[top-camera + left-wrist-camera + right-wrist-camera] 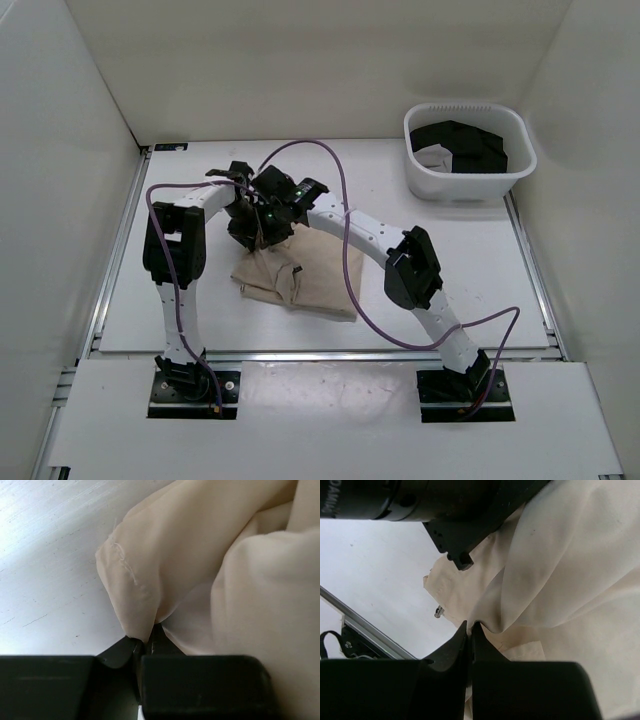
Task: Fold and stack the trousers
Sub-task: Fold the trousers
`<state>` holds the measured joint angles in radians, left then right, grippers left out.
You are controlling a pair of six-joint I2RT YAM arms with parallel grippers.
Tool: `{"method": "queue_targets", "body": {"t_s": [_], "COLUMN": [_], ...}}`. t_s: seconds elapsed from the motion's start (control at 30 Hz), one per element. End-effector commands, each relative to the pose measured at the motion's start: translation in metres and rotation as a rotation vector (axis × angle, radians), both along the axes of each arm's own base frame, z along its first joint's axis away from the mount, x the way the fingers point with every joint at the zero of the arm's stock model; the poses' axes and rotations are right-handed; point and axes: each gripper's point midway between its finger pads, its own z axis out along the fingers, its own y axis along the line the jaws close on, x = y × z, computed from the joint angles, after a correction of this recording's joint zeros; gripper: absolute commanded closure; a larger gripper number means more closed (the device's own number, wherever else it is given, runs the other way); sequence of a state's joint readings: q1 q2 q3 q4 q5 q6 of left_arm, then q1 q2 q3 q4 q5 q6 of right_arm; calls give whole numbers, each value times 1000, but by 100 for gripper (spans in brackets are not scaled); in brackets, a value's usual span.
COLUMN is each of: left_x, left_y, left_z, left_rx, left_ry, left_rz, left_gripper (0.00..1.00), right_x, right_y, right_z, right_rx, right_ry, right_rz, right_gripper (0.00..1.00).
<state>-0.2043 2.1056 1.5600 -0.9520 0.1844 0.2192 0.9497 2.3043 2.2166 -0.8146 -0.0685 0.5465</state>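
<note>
The beige trousers (312, 277) lie bunched on the white table, partly lifted at their far edge. Both grippers meet above that edge. My left gripper (144, 641) is shut on a hemmed fold of the trousers (200, 555), with the tips down at the table. My right gripper (470, 625) is shut on another pinch of the trousers (570, 555), with cloth draping away to the right. In the top view the left gripper (245, 215) and right gripper (281, 212) sit close side by side, so the gripped cloth is mostly hidden.
A white basket (515, 170) holding black garments (462, 145) stands at the table's back right. The left arm's dark wrist (445, 505) crosses the top of the right wrist view. A metal rail (365, 625) runs along the table's edge. White walls enclose the table.
</note>
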Motion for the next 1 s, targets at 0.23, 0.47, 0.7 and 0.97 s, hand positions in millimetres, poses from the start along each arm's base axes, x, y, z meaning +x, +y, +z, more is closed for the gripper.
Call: {"method": "queue_targets", "body": {"t_s": [0.23,0.47,0.7,0.97], "left_x": [10,54,69,19], "left_y": [20,71,90,-24], "left_z": [11,76,167,139], "left_rx": [11,41,216,-87], "left_ry": [-39,-165,-400,-271], "left_rz": [44,143,115,-162], "left_gripper": [60,45,33,35], "right_x": [-2,-32,-2,73], "right_y": [39,6,-142,-186], "right_z": [27,118,56,22], "right_rx": [140,178,21,178], "right_ry": [-44,-310,-169,-47], "right_rz": [116,244,-247,-458], "right_gripper": [37,27,39,97]}}
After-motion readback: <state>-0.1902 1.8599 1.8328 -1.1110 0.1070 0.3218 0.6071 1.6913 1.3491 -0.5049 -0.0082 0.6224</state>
